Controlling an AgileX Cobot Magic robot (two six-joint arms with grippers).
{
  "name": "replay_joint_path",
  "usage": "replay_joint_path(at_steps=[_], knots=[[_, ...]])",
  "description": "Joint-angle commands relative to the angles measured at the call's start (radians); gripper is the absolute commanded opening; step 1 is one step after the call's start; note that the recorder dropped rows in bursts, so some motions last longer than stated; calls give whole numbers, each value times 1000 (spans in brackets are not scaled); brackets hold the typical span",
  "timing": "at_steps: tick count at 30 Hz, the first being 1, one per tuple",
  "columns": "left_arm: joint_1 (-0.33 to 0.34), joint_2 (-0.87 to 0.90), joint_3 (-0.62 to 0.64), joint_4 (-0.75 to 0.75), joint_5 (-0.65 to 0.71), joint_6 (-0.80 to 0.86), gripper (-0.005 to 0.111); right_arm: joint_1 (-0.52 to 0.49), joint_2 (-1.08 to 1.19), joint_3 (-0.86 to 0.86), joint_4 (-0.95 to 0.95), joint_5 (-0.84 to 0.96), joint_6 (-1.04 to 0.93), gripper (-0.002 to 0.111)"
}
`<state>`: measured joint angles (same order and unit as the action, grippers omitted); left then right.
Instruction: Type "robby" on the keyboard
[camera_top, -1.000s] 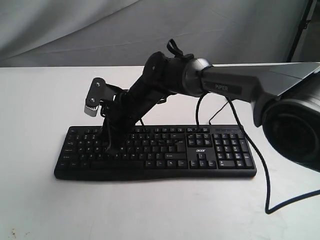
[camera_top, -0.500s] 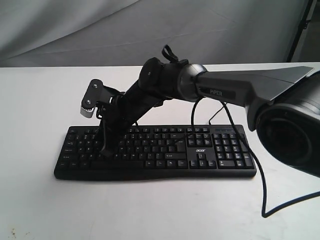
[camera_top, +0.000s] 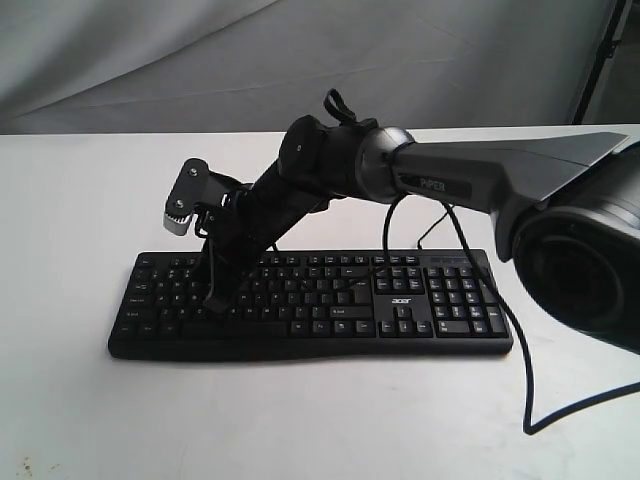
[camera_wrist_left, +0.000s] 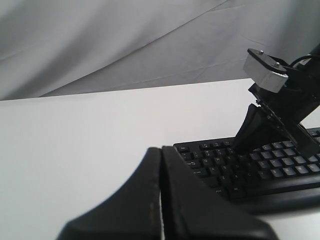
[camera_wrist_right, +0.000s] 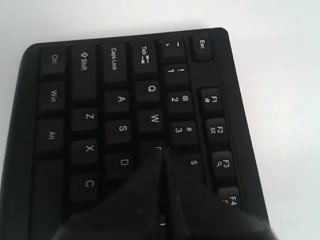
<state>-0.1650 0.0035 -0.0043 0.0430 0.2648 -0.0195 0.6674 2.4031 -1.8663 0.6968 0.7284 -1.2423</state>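
Note:
The black keyboard (camera_top: 440, 300) lies flat across the white table, its "acer" logo near the number pad. My right gripper (camera_top: 215, 305) reaches across to the keyboard's left part and points down, shut with nothing held. In the right wrist view its tips (camera_wrist_right: 161, 150) sit at the key just past W, beside D and the 3 and 4 keys on the keyboard (camera_wrist_right: 120, 100); the keys beyond are hidden under the fingers. My left gripper (camera_wrist_left: 161, 148) is shut and empty, well above bare table off the Esc end of the keyboard (camera_wrist_left: 260, 175). It does not show in the exterior view.
A thin black cable (camera_top: 525, 370) loops from behind the keyboard over the table at the right. A large dark arm housing (camera_top: 580, 270) fills the right edge. A grey cloth backdrop (camera_top: 150, 60) hangs behind the table.
The right arm shifted a little to the left over the keyboard during the last second; it has barely moved in the last half second.

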Motion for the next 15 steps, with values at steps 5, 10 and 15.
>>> replay_joint_path(at_steps=[5, 10, 15], knots=[[-6, -3, 4, 5, -5, -3, 0, -2, -2, -8, -3, -6, 10, 0], [-6, -3, 4, 5, -5, -3, 0, -2, -2, -8, -6, -6, 10, 0], [-6, -3, 4, 5, -5, -3, 0, -2, -2, -8, -7, -5, 10, 0]])
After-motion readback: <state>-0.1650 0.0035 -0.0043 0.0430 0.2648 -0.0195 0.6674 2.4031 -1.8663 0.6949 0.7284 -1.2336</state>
